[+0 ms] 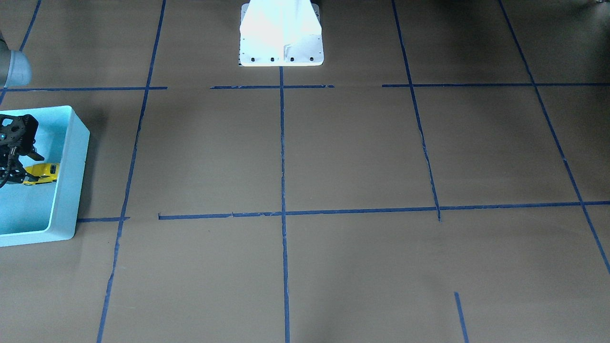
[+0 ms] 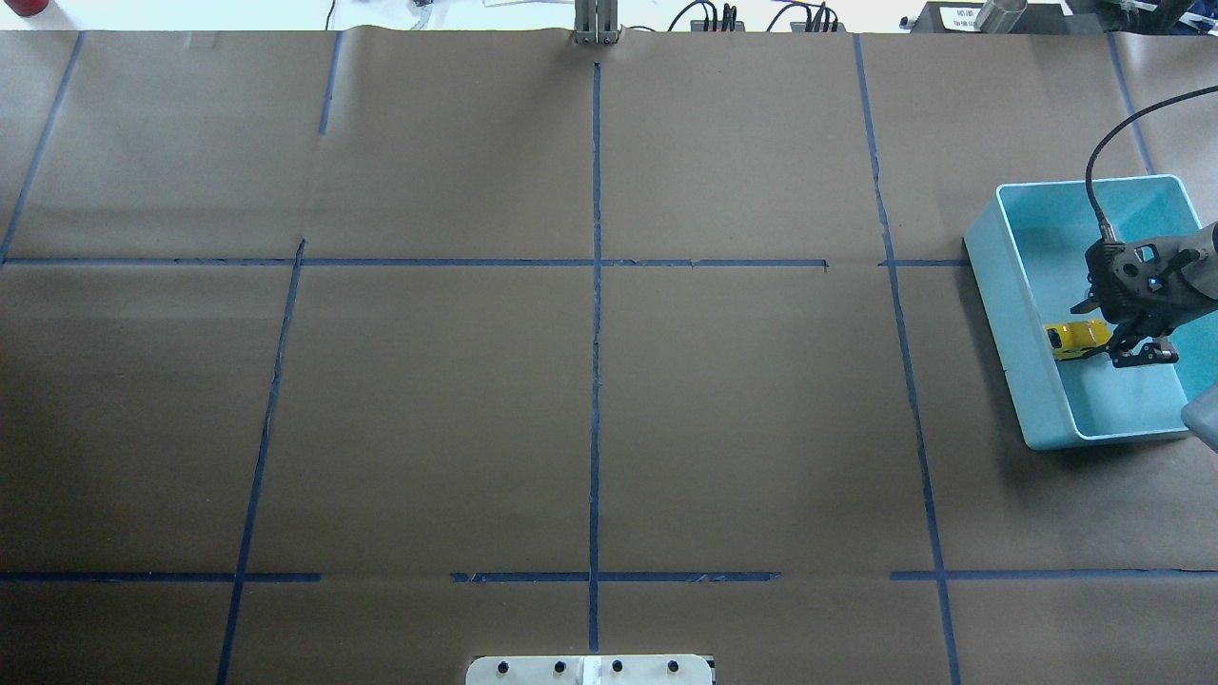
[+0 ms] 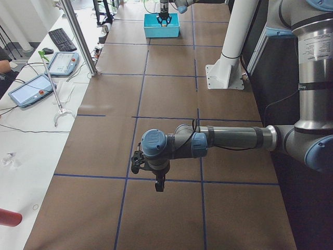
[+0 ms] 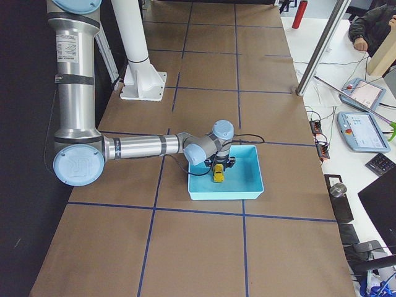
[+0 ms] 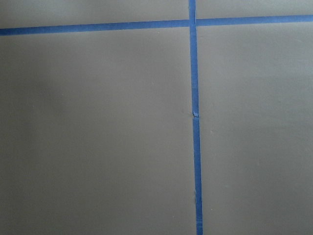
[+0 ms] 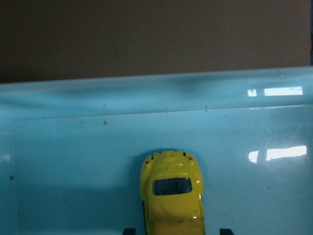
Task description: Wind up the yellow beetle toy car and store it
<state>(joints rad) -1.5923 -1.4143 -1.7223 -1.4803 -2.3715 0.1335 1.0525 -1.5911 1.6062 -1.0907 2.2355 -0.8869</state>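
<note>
The yellow beetle toy car (image 2: 1075, 338) lies on the floor of the blue bin (image 2: 1011, 314) at the table's right edge, close to the bin's inner long wall. My right gripper (image 2: 1142, 356) hangs low inside the bin over the car's near end. In the right wrist view the car (image 6: 172, 196) sits between the two fingertips (image 6: 128, 231), which stand wider than its body without touching it, so the gripper is open. My left gripper (image 3: 156, 183) shows only in the exterior left view, above bare table, and it is wide open.
The table is brown paper with a grid of blue tape lines (image 2: 596, 333). The white robot base (image 1: 281, 35) stands at the robot's edge. The bin's walls (image 1: 71, 190) surround the right gripper (image 1: 16, 172). The left wrist view shows only paper and tape (image 5: 195, 122).
</note>
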